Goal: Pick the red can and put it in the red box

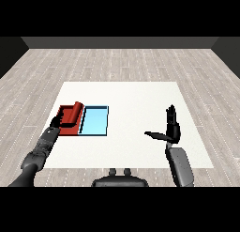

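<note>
Right robot hand (171,127) open, left robot hand (57,121) gripping red can (76,113) over red tray (67,125), white table (136,99), grey plank floor (117,62)

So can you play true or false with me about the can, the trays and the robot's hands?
1. The red can is over the red tray. True.
2. The left hand is at the red tray, beside the can. True; whether its fingers curl round the can cannot be seen.
3. The light blue tray lies on the far right side of the table. False: it lies left of the middle, right beside the red tray.
4. The right hand is holding the can. False: it holds nothing, its fingers are straight and it is far from the trays.
5. The white table stands on a wooden floor. True.
</note>
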### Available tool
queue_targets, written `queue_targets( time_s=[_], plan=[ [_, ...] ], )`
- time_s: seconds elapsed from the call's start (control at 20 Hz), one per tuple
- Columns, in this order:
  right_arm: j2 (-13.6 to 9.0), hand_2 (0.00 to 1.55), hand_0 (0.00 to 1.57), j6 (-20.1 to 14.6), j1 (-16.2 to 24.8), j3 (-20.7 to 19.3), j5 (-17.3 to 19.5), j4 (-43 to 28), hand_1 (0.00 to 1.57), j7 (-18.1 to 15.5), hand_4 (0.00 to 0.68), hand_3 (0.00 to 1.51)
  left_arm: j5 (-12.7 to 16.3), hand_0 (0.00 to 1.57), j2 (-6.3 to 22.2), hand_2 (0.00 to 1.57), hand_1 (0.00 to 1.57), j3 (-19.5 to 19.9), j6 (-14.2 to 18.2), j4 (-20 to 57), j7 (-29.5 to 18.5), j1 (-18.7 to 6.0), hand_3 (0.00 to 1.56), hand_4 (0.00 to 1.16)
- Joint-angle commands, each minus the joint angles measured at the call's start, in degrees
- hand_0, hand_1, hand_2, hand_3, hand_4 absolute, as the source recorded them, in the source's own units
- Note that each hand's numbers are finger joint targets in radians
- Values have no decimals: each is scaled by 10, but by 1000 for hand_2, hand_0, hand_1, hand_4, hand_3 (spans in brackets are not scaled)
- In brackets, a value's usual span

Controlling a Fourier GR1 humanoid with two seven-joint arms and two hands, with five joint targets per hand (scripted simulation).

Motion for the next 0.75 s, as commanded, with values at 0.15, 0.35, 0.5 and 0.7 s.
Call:
queue_targets(
  time_s=[0.15,0.35,0.5,0.7],
  plan=[
    [3,0,0,32,17,3,-23,-7,0,-18,0,0,102,0,24,0,0,109,29,-68,-126,6,0,0],
    [13,0,0,23,-1,-3,-30,-17,0,-12,0,0,173,0,-19,0,0,172,-12,-166,-254,-6,0,0],
    [20,0,0,57,9,25,-42,-9,0,-23,0,0,211,0,-70,0,0,190,-77,-227,-328,8,0,0],
    [12,0,0,97,17,15,-89,-28,0,-13,0,0,235,0,-117,0,0,175,-147,-313,-337,35,0,0]
  ],
)
